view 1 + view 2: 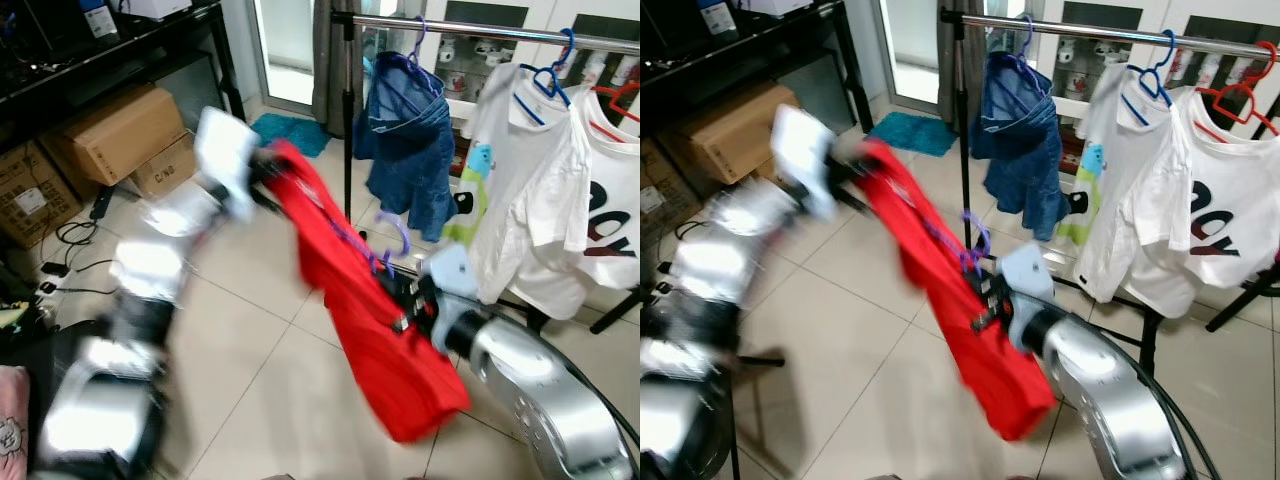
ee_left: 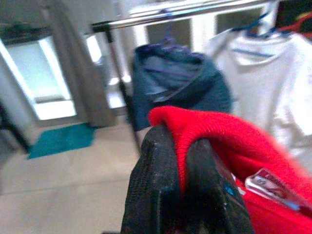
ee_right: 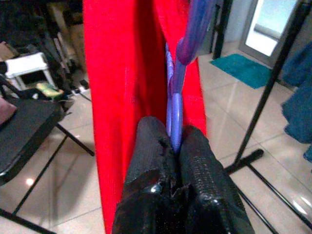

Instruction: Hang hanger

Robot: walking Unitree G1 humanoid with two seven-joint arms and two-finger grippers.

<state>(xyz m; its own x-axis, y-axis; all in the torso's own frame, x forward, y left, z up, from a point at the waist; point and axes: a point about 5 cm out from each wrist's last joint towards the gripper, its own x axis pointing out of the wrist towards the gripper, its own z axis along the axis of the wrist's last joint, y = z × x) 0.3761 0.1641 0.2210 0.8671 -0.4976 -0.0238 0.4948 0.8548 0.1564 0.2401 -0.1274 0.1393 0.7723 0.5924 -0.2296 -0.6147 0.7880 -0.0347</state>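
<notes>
Holding a red garment (image 1: 370,330) stretched between our two grippers, we stood before a clothes rail (image 1: 480,30) on a tiled floor (image 1: 260,390). Our left gripper (image 2: 187,190) was raised to the left of the rail's black upright, its jaws pressed together on a fold of the red cloth at the upper end. Our right gripper (image 3: 175,161) sat lower and nearer the rail, its two black fingers (image 3: 151,156) clamped tight on the purple hanger (image 3: 178,97), which lay against the red fabric with its hook (image 1: 398,235) pointing up, well below the bar and not touching it. From there the garment sloped down and hung loose below our right arm. On the rail hung a denim piece (image 1: 410,150) on a purple hanger, beside a white shirt (image 1: 520,180) on a blue hanger and another white shirt (image 1: 610,210) on a red one. Cardboard boxes (image 1: 120,135) stood under a black shelf to our left, and a teal mat (image 1: 295,130) lay beyond the upright. Our left arm was blurred.
</notes>
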